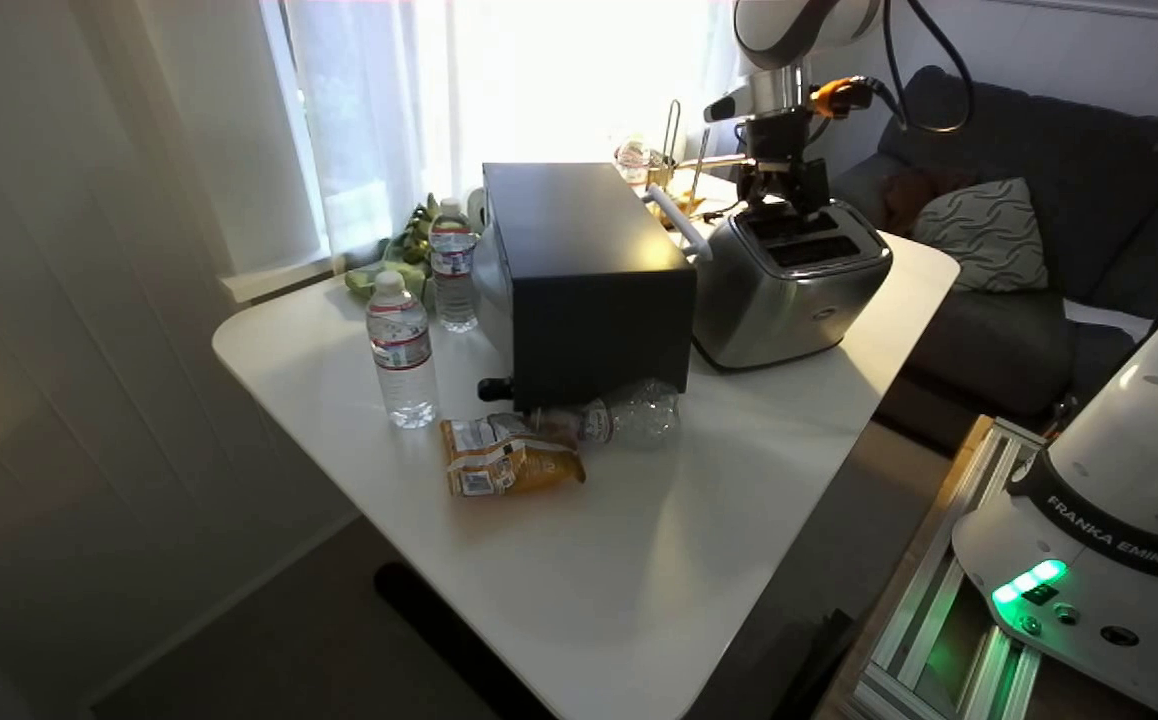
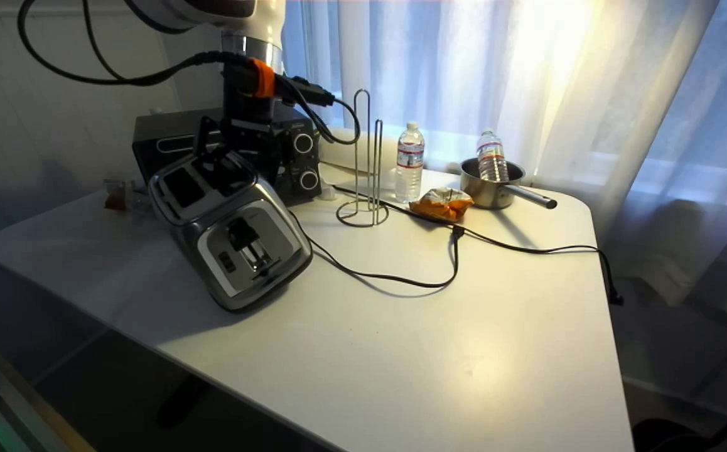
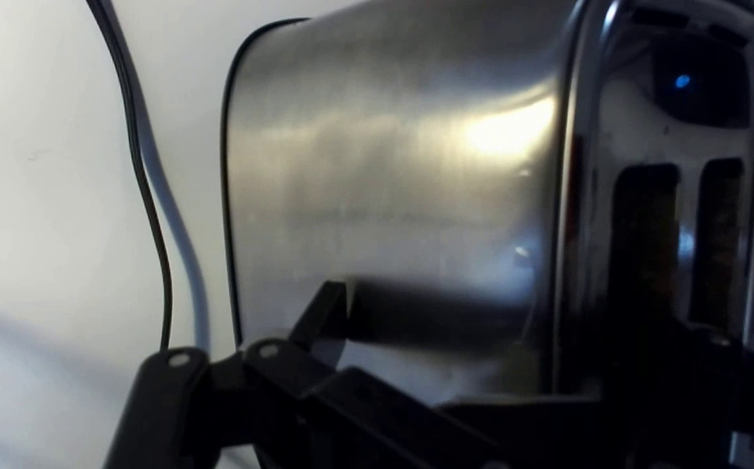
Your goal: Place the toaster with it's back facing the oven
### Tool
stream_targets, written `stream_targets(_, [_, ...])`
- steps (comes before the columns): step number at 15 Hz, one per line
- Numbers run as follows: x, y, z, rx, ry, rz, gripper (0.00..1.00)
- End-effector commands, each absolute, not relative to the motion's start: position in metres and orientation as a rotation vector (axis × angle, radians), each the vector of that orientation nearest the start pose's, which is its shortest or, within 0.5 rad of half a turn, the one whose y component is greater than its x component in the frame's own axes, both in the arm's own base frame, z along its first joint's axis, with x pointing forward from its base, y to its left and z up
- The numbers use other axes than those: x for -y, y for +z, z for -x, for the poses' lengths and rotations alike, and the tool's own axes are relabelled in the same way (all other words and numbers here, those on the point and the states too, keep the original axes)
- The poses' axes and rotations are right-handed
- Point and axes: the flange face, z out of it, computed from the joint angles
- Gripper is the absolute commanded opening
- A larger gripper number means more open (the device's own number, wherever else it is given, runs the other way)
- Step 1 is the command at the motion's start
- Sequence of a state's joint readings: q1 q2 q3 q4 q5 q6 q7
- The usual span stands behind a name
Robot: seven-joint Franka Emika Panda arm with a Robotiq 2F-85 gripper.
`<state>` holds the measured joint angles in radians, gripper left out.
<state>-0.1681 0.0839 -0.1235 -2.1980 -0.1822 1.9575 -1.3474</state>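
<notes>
While the gripper (image 1: pixel 784 203) is open around one wall, the toaster (image 1: pixel 789 310) leans beside the oven (image 1: pixel 604 330)

Although its base (image 2: pixel 272 290) slants plainly in an exterior view, whether any corner of the toaster touches down on the tabletop (image 1: pixel 579 590) cannot be told; it is near the robot-side edge and just beside the oven's handle (image 1: pixel 677 218). The gripper is open around one broad steel wall: in the wrist view a finger (image 3: pixel 325 312) lies along the outside, while its partner is lost in darkness at the slots (image 3: pixel 644 221). The toaster's lever panel (image 2: pixel 253 248) faces away from the oven.

From behind the toaster a black cord (image 2: pixel 395 278) loops across the tabletop to a connector (image 2: pixel 458 231), where it meets a second cord (image 2: pixel 539 252) running out over the end edge. Toward the window-side edge come a wire stand (image 2: pixel 368 163), an upright bottle (image 2: pixel 409 166) and an orange bag (image 2: pixel 442 204); in the corner beyond them, a saucepan (image 2: pixel 489 194) holds a tilted bottle (image 2: pixel 492 160).

Near the opposite end edge, two bottles (image 1: pixel 403 355) stand upright between the oven and the rounded window-side corner, with leafy greens (image 1: pixel 411 240) behind them. An orange packet (image 1: pixel 514 460) and a clear bottle (image 1: pixel 644 410) on its side lie close together at the oven's foot.
</notes>
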Motion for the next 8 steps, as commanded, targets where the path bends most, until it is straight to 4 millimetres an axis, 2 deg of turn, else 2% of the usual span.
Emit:
stream_targets(1, [0.143, 0.333, -0.466, 1.571, 0.411, 2.46, 1.0])
stream_targets(8, [0.141, 0.356, -0.473, 1.542, 0.167, 2.534, 1.0])
